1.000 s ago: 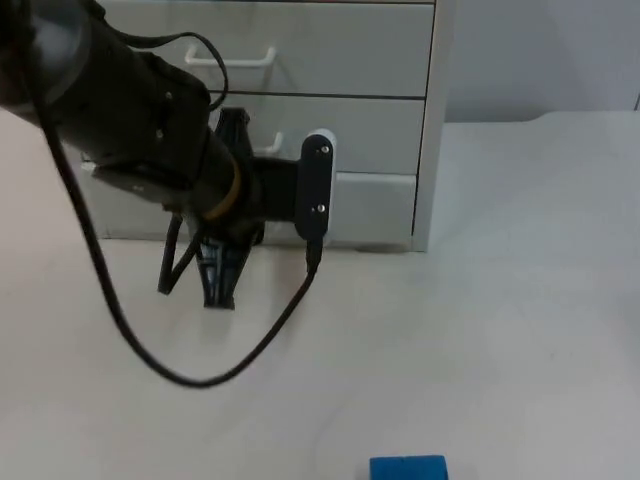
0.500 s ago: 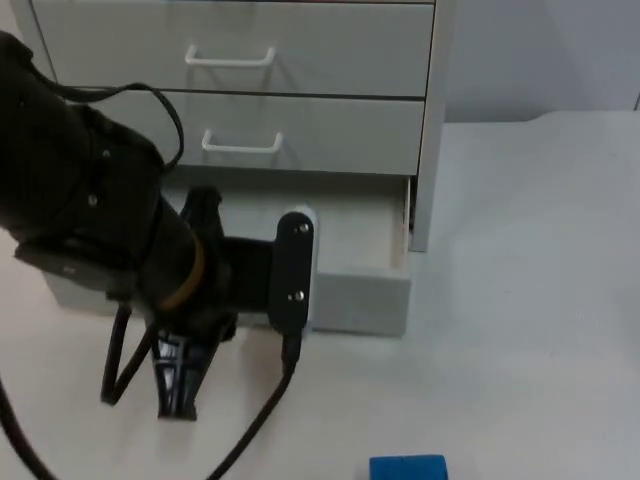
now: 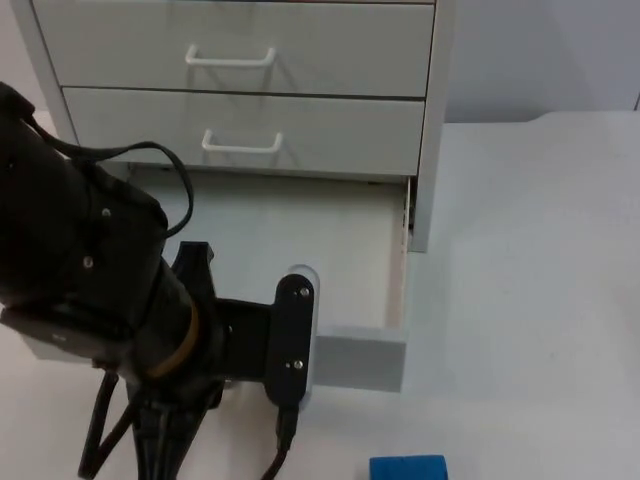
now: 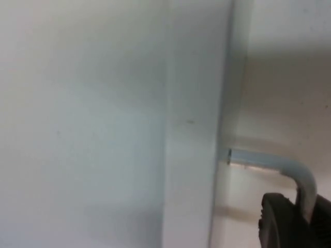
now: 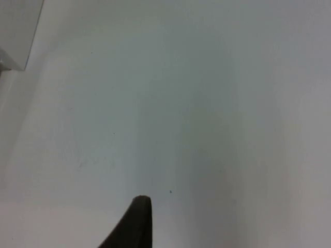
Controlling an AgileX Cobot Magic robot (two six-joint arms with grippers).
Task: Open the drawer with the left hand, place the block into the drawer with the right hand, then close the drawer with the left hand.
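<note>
lab bench; white table (image 3: 540, 250); drawer cabinet (image 3: 240, 90)

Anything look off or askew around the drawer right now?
Nothing stands out. The bottom drawer is pulled out straight and its inside looks bare. The left gripper is at its handle. The blue block lies on the table in front. The right gripper waits above bare table.

A plain pale-grey cabinet (image 3: 430, 120) carries white bar handles (image 3: 230, 57) on its drawer fronts; its open bottom drawer (image 3: 355, 350) is the same pale grey. The small block (image 3: 408, 468) is bright blue, the table top (image 3: 540, 300) plain white, and the left arm (image 3: 80, 270) matte black with a tan ring.
</note>
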